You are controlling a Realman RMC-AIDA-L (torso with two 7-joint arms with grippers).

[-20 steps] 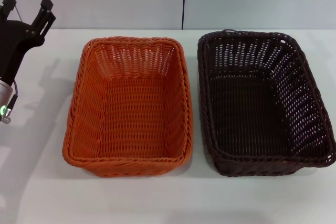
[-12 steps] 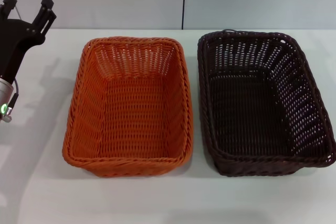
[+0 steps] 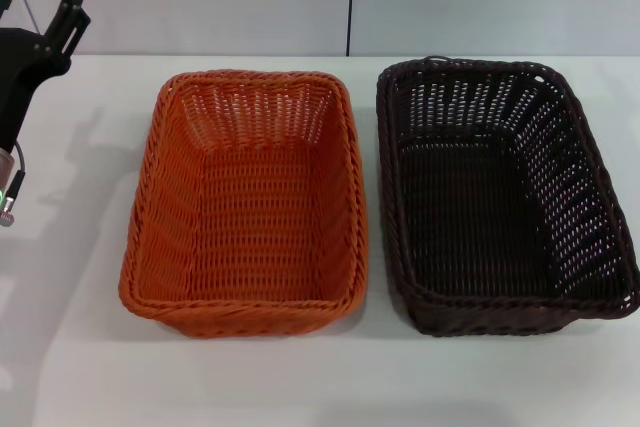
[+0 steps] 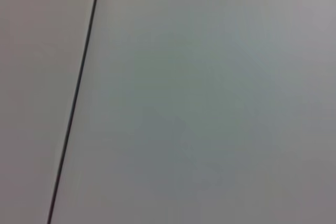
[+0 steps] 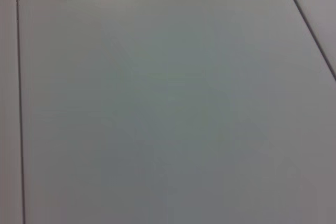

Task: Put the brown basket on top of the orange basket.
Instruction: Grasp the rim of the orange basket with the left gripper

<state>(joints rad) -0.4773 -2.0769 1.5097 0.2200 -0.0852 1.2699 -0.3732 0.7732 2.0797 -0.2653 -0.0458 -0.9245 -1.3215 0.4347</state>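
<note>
The orange basket (image 3: 246, 209) stands empty on the white table (image 3: 300, 382), left of centre in the head view. The brown basket (image 3: 500, 197) stands empty right beside it on the right, with a narrow gap between them. My left gripper (image 3: 38, 2) is raised at the far left edge of the head view, well left of the orange basket, open and empty, partly cut off by the picture's edge. My right gripper is out of view. Both wrist views show only plain wall panels.
A wall with a dark vertical seam (image 3: 351, 2) rises behind the table's back edge. Bare table lies in front of the baskets and to the left of the orange one.
My left gripper has moved to the left and slightly up, so one finger is now cut off by the picture's edge. The baskets have not moved.
</note>
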